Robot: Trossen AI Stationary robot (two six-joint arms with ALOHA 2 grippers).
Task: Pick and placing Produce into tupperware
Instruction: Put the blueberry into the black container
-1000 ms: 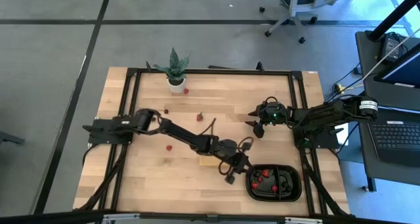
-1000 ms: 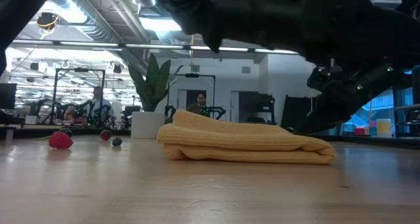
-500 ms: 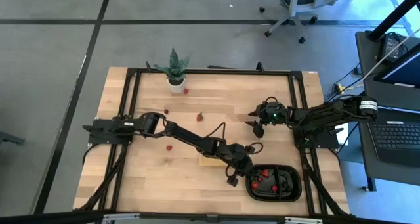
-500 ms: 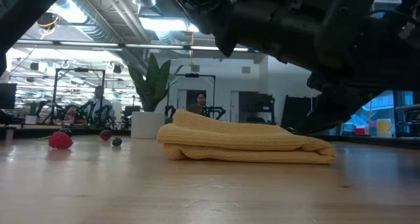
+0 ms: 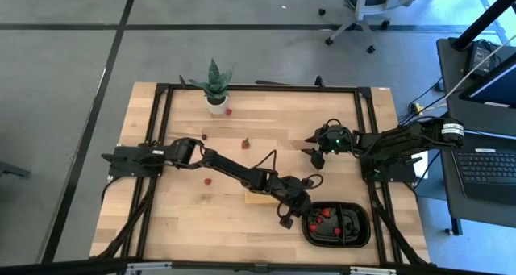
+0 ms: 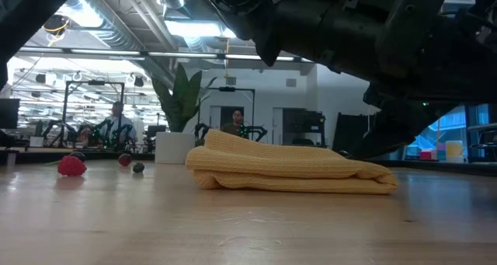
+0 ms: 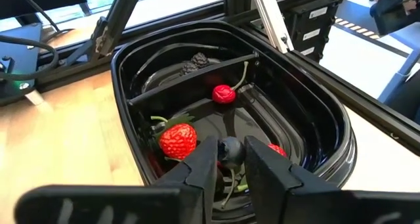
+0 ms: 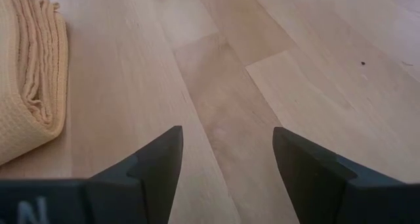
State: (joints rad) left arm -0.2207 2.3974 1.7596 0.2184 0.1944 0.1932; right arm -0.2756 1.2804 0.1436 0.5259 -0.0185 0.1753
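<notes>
Your left gripper [image 7: 230, 159], reaching farther than a second ago, pinches a dark berry [image 7: 230, 149] over the tray [image 7: 328, 119]; right gripper [image 8: 226, 158] gapes.

Light wooden table [image 5: 185, 214], plank-topped, with a black frame along its edges. Resting directly on it: potted spiky plant [image 5: 214, 88] at the far edge; folded tan cloth [image 6: 291, 170] near centre; black two-compartment tray [image 5: 356, 227] at the near right; loose red berries [image 5: 208, 181] scattered left of centre.

The left gripper [image 7: 224, 161] has moved over the black tray [image 7: 131, 79], carrying a dark berry [image 7: 230, 149].
</notes>
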